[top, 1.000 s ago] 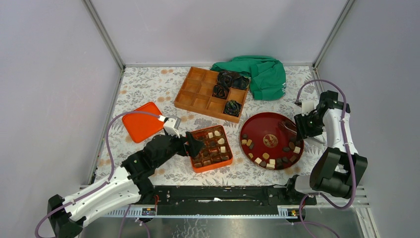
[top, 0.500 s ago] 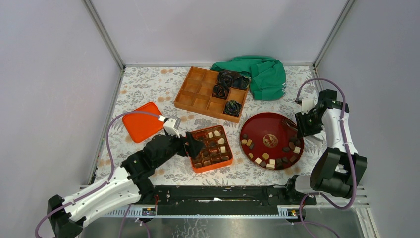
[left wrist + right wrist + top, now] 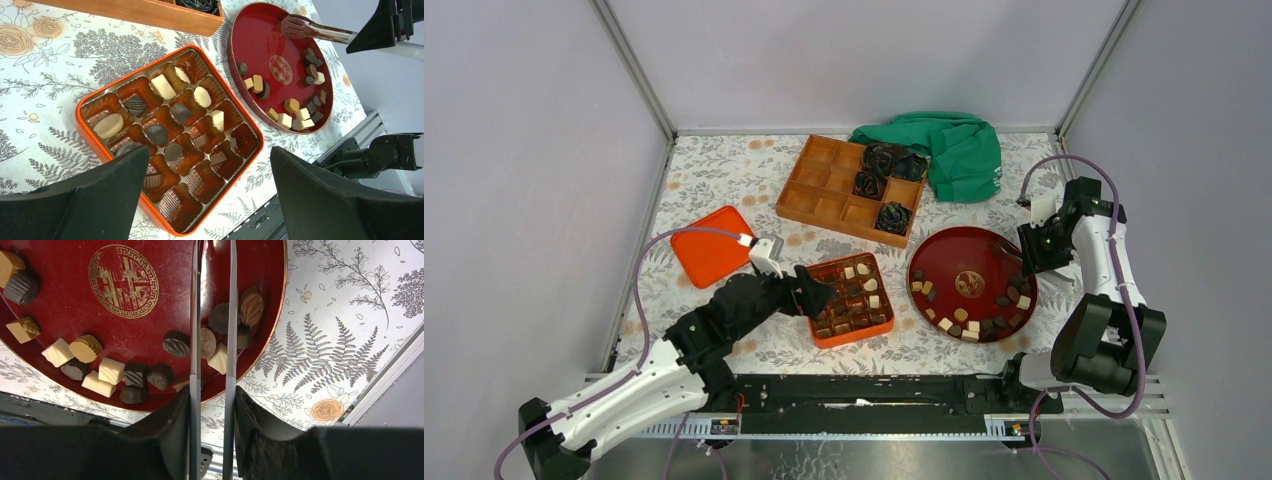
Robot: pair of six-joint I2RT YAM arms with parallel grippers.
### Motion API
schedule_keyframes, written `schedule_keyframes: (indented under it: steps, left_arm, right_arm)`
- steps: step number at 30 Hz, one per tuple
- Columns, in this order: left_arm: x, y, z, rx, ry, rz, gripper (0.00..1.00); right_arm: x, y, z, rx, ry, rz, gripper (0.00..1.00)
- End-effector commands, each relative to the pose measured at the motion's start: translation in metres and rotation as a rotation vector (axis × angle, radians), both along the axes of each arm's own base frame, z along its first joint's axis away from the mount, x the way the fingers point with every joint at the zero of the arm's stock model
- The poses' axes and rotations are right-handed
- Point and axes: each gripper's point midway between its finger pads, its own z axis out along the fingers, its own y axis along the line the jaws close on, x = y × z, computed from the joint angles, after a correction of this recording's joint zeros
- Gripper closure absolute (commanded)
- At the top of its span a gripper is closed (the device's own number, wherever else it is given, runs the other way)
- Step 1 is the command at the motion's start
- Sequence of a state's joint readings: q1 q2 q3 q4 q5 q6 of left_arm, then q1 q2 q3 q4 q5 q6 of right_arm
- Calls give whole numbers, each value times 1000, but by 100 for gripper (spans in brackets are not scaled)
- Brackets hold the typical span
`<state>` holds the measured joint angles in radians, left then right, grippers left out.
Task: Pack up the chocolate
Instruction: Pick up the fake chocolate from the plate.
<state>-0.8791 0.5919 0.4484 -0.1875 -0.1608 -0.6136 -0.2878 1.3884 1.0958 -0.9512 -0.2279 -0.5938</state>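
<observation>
Chocolate pieces [image 3: 969,322], dark, tan and cream-white, lie along the near rim of a round red plate [image 3: 944,245]; more fill cups of the orange box [image 3: 856,337]. In the right wrist view my right gripper [image 3: 212,390] is shut on metal tongs [image 3: 231,315], whose two arms reach over the plate [image 3: 150,335], straddling a tan piece [image 3: 207,342]. The tongs' tips are out of that view. My left gripper [image 3: 209,150] hangs open over the left edge of the box [image 3: 80,115], nothing between its fingers. The left wrist view also shows the tongs [image 3: 310,30] over the plate's far side.
A wooden compartment tray [image 3: 824,190] holding black rosette bundles [image 3: 886,165] stands behind the box. A green cloth [image 3: 954,150] lies at the back right, an orange lid [image 3: 712,245] at the left. A rail runs along the table's near edge.
The right gripper has squeezed the tongs narrower and drifted slightly back. The left arm has barely shifted and stays open.
</observation>
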Motion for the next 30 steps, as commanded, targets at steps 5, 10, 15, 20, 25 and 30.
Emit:
schedule_keyframes:
  steps: [5, 10, 15, 20, 25, 30]
  left_arm:
    - [4, 21, 0, -54, 85, 158, 1]
    - [3, 32, -9, -102, 175, 266, 2]
    - [-1, 35, -12, -120, 219, 292, 3]
    - [-4, 41, -7, -120, 236, 310, 3]
    - [-9, 39, 5, -129, 202, 262, 3]
    - [-20, 36, 10, -73, 131, 134, 3]
  right_arm:
    - [-6, 12, 25, 23, -77, 73, 95]
    - [-27, 31, 39, 75, -125, 141, 100]
    - [-48, 50, 39, 131, -169, 196, 100]
    - [-62, 59, 38, 154, -181, 236, 100]
    - [-62, 67, 43, 187, -210, 277, 100]
    - [-59, 70, 52, 197, -241, 309, 100]
